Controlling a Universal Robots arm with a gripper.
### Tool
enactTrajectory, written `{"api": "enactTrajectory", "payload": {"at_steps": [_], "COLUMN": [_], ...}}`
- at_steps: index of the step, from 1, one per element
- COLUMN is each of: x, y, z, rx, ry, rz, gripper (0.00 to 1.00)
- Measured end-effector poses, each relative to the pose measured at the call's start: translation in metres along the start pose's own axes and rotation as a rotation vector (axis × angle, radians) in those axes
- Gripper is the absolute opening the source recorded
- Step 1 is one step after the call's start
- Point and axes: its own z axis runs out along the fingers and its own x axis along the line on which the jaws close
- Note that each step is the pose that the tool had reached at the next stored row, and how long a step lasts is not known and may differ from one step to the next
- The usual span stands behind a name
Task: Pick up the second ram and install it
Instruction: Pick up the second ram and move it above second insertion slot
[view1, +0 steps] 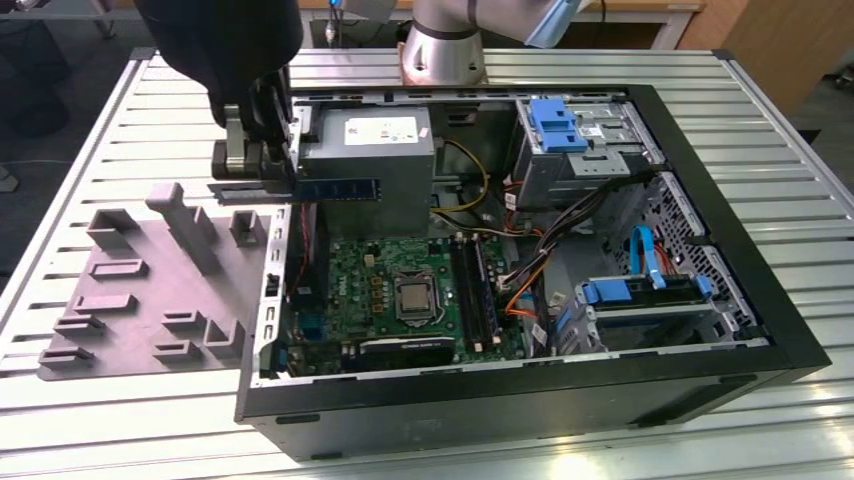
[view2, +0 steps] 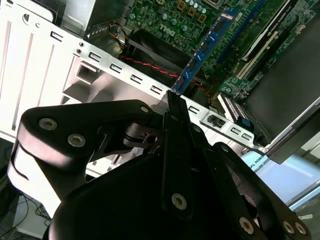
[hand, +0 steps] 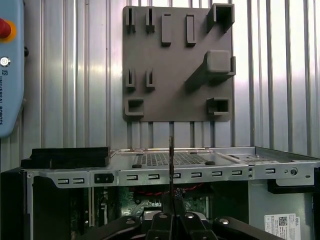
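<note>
**Exterior view.** Toward the upper part of the exterior view's left, the gripper (view1: 267, 183) pinches the memory stick (view1: 336, 188) near its middle. The stick hangs level and on edge over the open computer case (view1: 534, 395), beside the power supply (view1: 367, 165). This probably keeps its contact edge free. The supply's white label (view1: 378, 128) is too small to read.

**Second wrist view.** The gripper (view2: 174, 106) is clamped on the memory stick (view2: 205, 47), which projects over the motherboard (view2: 165, 15).

**First wrist view.** The memory stick (hand: 171, 160) appears edge-on, crossing the case rim (hand: 215, 161). The grey tray (hand: 170, 85) lies beyond.
</note>
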Motion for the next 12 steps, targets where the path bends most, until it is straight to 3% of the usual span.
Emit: {"api": "enactTrajectory", "payload": {"at_steps": [12], "x": [-0.0003], "y": [-0.0097], "z": [-0.0002], "rx": [0.0], "ry": [0.0], "rz": [0.0], "gripper": [0.12]}}
